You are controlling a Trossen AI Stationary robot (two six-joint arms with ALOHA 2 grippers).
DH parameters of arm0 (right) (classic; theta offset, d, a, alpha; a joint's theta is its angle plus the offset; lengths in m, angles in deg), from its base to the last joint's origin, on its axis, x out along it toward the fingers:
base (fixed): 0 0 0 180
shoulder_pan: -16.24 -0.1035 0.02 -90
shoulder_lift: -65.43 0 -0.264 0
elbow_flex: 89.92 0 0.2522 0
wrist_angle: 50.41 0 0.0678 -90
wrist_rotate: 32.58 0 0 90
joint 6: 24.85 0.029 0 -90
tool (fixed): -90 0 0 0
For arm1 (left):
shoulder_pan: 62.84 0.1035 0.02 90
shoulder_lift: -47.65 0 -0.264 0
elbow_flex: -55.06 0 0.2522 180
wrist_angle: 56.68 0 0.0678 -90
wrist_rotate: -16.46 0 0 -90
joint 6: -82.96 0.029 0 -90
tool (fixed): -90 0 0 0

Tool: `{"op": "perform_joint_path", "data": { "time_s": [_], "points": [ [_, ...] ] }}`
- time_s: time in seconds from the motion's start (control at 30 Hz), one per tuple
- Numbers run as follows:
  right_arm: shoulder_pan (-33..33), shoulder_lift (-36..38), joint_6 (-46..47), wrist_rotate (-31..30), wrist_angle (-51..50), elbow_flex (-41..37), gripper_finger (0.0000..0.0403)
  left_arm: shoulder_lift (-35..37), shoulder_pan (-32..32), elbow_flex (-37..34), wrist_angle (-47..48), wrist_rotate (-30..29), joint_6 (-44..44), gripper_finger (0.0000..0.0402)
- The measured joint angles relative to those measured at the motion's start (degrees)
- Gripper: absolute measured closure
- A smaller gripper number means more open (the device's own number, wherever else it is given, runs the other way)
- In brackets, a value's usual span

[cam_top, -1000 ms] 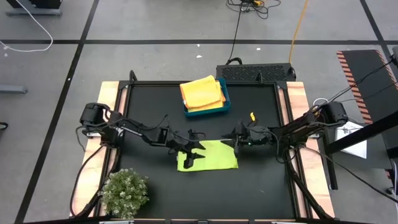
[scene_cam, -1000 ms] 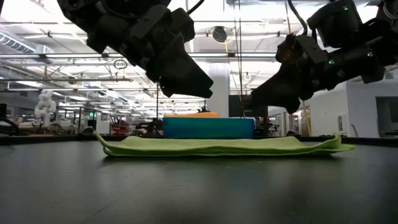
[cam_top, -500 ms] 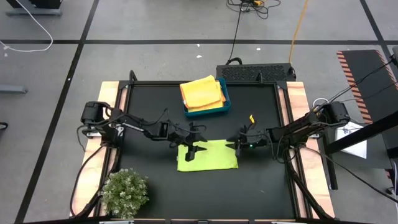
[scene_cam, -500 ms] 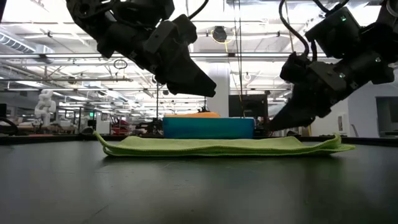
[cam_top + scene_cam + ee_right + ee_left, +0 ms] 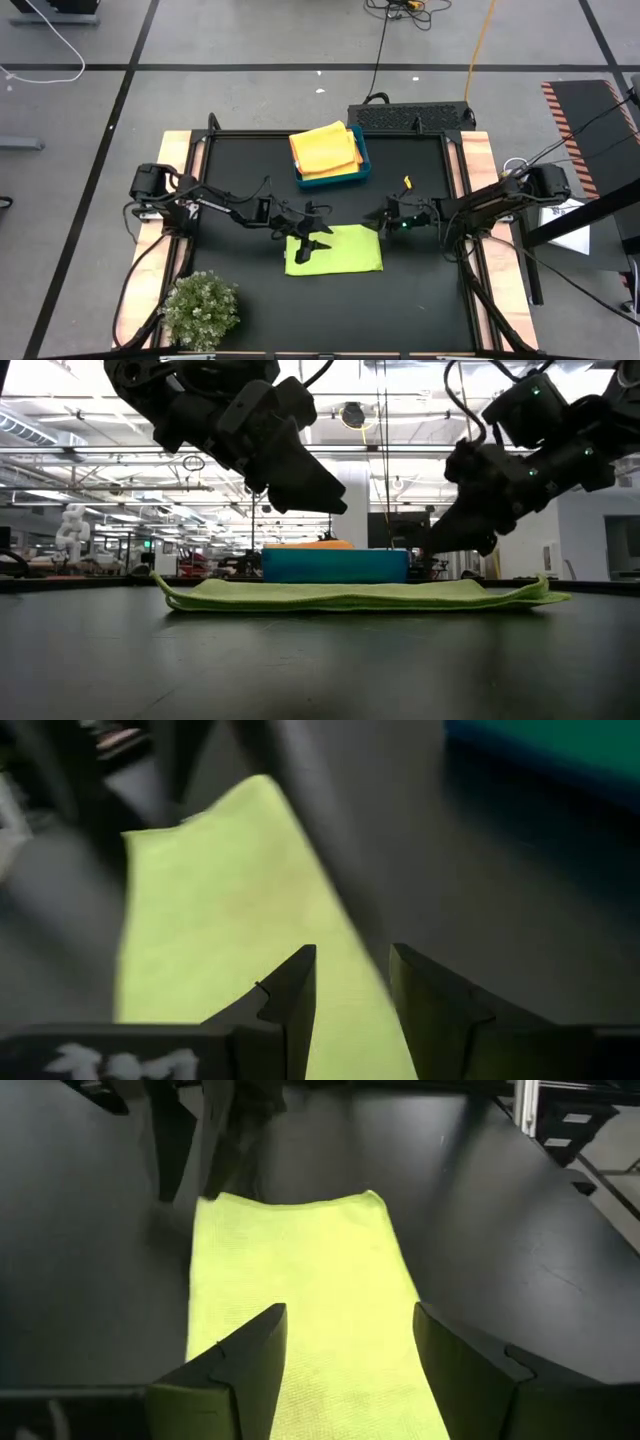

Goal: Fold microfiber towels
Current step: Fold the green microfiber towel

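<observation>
Above the lime towel [image 5: 334,249], my left gripper [image 5: 318,240] has spread wider, empty; right gripper [image 5: 385,219], part-open, has lifted clear: fold released.

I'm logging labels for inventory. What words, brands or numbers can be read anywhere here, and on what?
None can be read.
White marks on the right pincer's body: too blurred to read.
Papers beside the table: too small.
Lime green towel and blue bin: plain.
</observation>
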Motion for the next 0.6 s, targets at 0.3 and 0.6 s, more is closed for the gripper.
{"op": "perform_joint_path", "data": {
  "time_s": [0.3, 0.6],
  "points": [
    [4.21, 11.81, 1.73, 11.17, -13.91, 0.02, 0.028, 0.0, -0.21, 0.0, -0.04, 0.12, -2.85, 0.0178],
    [5.99, 10.53, -0.04, 9.63, -19.86, 0.02, 0.0241, 0.0, -1.97, 0.0, 0.03, 0.13, -3.48, 0.0176]
  ]
}}
